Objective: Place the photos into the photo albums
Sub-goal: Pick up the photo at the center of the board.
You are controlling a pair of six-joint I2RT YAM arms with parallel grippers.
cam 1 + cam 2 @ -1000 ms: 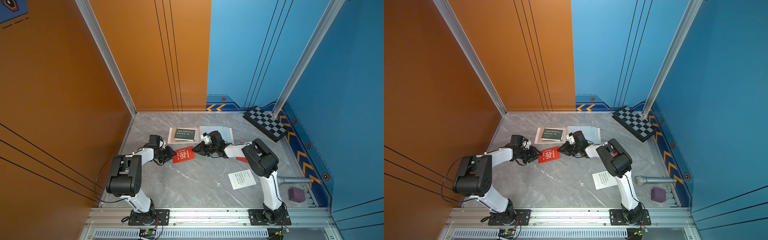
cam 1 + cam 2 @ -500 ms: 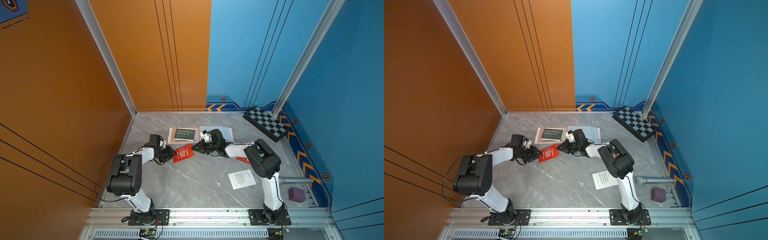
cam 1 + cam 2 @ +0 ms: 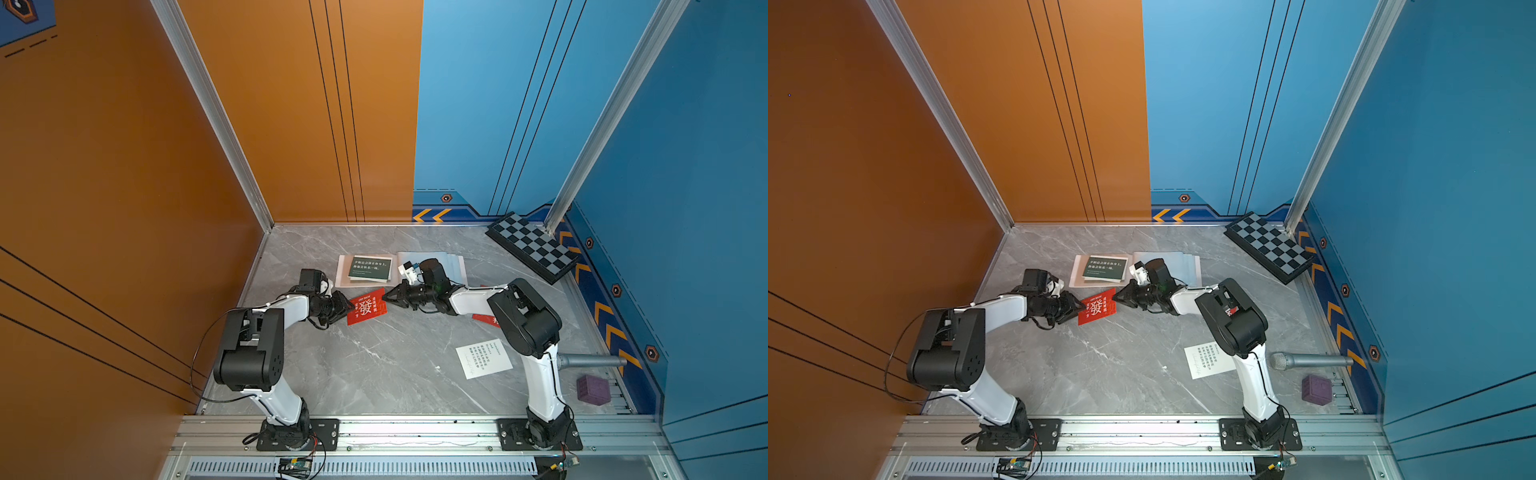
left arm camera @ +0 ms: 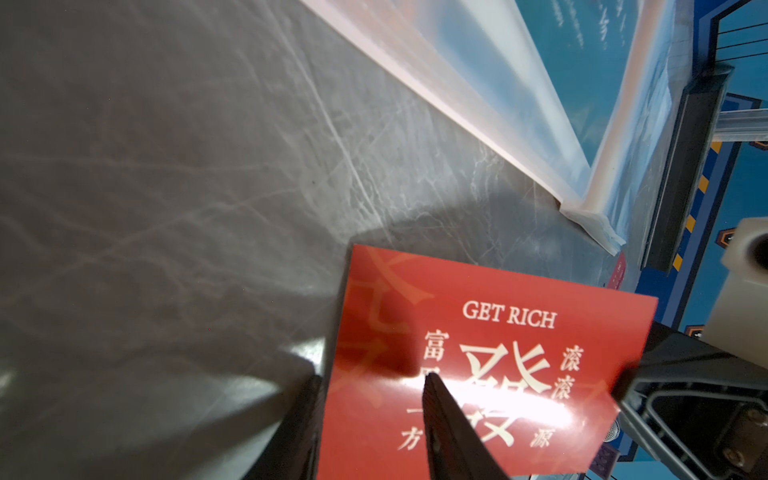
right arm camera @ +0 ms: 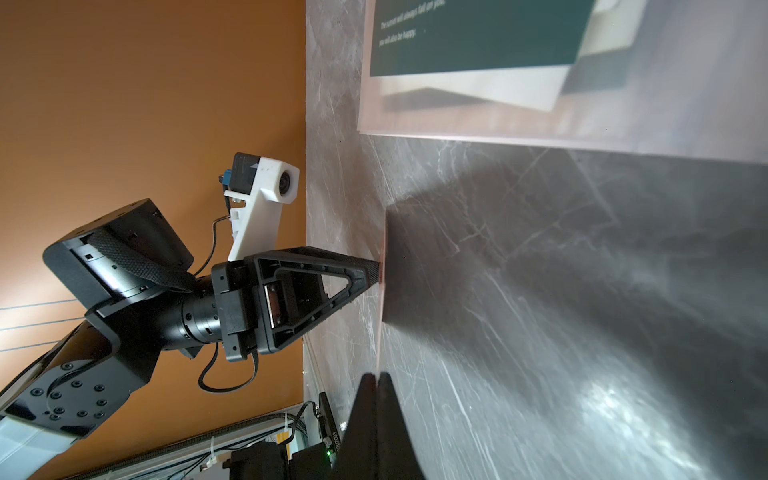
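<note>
1. right gripper (image 5: 378,376): jaws pressed together, pinching one short edge of the thin glossy red card (image 3: 366,307) printed GET RICH. The pinch sits right at the rim, so prob. little bite.
2. left gripper (image 4: 372,376), tip-to-tip w/ R across the card: jaws part spread, straddling the opposite edge. One finger (image 4: 444,432) lies over the printed face, the other below. Not clamping, as far as I can see. The card hangs btw the two, off the grey marbled tabletop (image 3: 374,365), w/ a shadow under it.
3. Step in hand, I'd say: hand-over L to R, then feed into a sleeve. To do it well, L backs straight out along the card's plane w/o dragging the gloss, and R moves only once L is clear. A thin card held by its rim may sag or swivel, so go slow and keep it near level.
4. Just beyond both tips: open pale pink-white photo album (image 3: 455,268) w/ clear bluish sleeve pages. Aim the free edge at a sleeve mouth at a shallow angle. The film looks limp, so L could pin the page.
5. On the album page ahead of L: dark green card w/ white text (image 3: 370,268). In a sleeve or on top, can't tell.
6. Behind R, by its arm: second red card (image 3: 486,321), mostly hidden. Further back lies a white card w/ black print (image 3: 484,358), flat on the tabletop. Both left to do.
</note>
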